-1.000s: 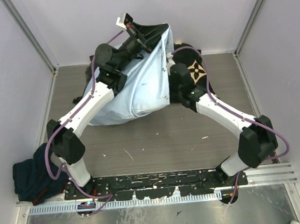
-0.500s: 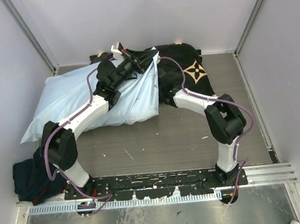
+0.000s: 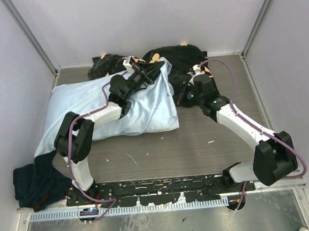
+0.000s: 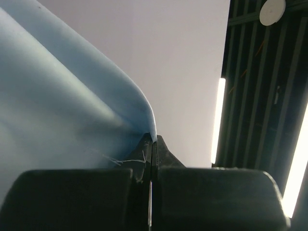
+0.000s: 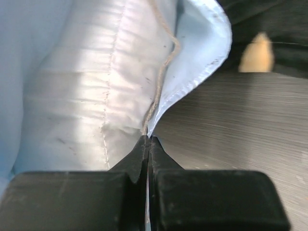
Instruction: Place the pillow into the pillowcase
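While left gripper [image 4: 153, 140] and right gripper [image 5: 148, 139] clamp pillowcase [image 3: 79, 108] hem, pillow [image 5: 82, 101] mostly hidden inside

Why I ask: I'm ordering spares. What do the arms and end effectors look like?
The left arm and right arm have white links between bulky black joints, each trailed by a thin purple cable. The left end effector and right end effector are black and taper to thin tips.
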Controlling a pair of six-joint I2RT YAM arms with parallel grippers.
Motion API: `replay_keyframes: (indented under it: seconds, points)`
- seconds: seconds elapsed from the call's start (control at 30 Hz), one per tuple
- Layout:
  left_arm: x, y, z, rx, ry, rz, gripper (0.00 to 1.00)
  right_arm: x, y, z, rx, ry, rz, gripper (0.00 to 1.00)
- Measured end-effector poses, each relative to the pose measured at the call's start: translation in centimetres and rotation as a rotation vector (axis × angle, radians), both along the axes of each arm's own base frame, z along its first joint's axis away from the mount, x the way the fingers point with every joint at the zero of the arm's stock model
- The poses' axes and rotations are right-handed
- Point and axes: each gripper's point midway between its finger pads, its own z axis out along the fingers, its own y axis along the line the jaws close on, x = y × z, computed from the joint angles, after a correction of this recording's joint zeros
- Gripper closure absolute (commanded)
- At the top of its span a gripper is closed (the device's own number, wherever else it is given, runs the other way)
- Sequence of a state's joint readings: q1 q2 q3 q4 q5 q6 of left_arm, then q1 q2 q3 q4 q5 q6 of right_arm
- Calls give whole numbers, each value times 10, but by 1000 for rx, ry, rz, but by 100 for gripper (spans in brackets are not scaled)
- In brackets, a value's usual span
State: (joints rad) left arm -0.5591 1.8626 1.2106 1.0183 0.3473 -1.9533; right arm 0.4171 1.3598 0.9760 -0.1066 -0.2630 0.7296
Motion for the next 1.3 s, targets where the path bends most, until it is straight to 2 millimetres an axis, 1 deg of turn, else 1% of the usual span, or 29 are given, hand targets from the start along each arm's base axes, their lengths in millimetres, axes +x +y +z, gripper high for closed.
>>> replay_keyframes:
  seconds: [0.13,0.2,0.23,0.27,0.3,0.33,0.37,0.4,0.43,0.47,0.5,0.57,0.6,0.67,0.73,0.87,0.9,0.93,1.0,1.03,1.07,1.1,1.2,1.3]
  points:
    - [-3,1,6,-43,-7,-20,100,5,-41,-7,-82,12,-76,100]
    - [-6,2,10,-58,-18,-29,99,7,-58,-12,-112,22,-102,100]
    - [-6,2,11,-61,-18,-35,92,8,-66,-14,-126,28,-115,100]
    - [-7,2,11,-60,-19,-39,86,8,-70,-15,-136,33,-118,100]
    - [-8,2,11,-59,-20,-44,83,7,-74,-18,-147,38,-122,99]
    - [-9,2,10,-56,-21,-51,82,7,-77,-20,-157,46,-124,93]
    - [-10,2,10,-55,-21,-57,78,6,-79,-22,-165,53,-125,87]
    - [-11,2,10,-56,-21,-64,71,4,-80,-25,-174,60,-126,83]
    - [-12,2,10,-60,-23,-67,70,3,-81,-28,-180,66,-128,73]
    - [-15,3,10,-70,-25,-74,71,1,-83,-32,-188,69,-131,62]
    - [-16,5,9,-78,-25,-79,70,-1,-84,-36,-190,77,-136,53]
    - [-19,6,6,-91,-33,-95,60,-11,-89,-48,-207,99,-148,46]
    - [-20,7,4,-93,-36,-104,49,-16,-92,-54,-219,110,-155,44]
    - [-20,8,-4,-89,-38,-119,55,-22,-99,-59,-240,125,-175,44]
    - [-22,12,-12,-84,-28,-134,53,-25,-102,-57,-245,116,-190,43]
    - [-24,24,-24,-69,-21,-142,52,-35,-107,-39,-219,53,-215,42]
    - [-24,27,-26,-65,-19,-144,49,-38,-107,-34,-209,34,-217,42]
    - [-24,29,-26,-61,-21,-148,47,-41,-107,-30,-200,18,-216,42]
    - [-26,36,-20,-56,-39,-154,49,-46,-106,-27,-184,3,-210,42]
    - [-29,38,-16,-55,-54,-160,54,-49,-106,-27,-179,3,-209,41]
    - [-32,40,-13,-49,-68,-174,64,-51,-107,-30,-179,4,-209,41]
    - [-36,41,-10,-39,-86,-196,69,-53,-107,-32,-179,6,-210,41]
    - [-46,42,-1,-19,-123,-239,71,-55,-107,-38,-166,10,-216,41]
    - [-54,42,3,-2,-144,-263,72,-47,-101,-30,-108,-12,-223,41]
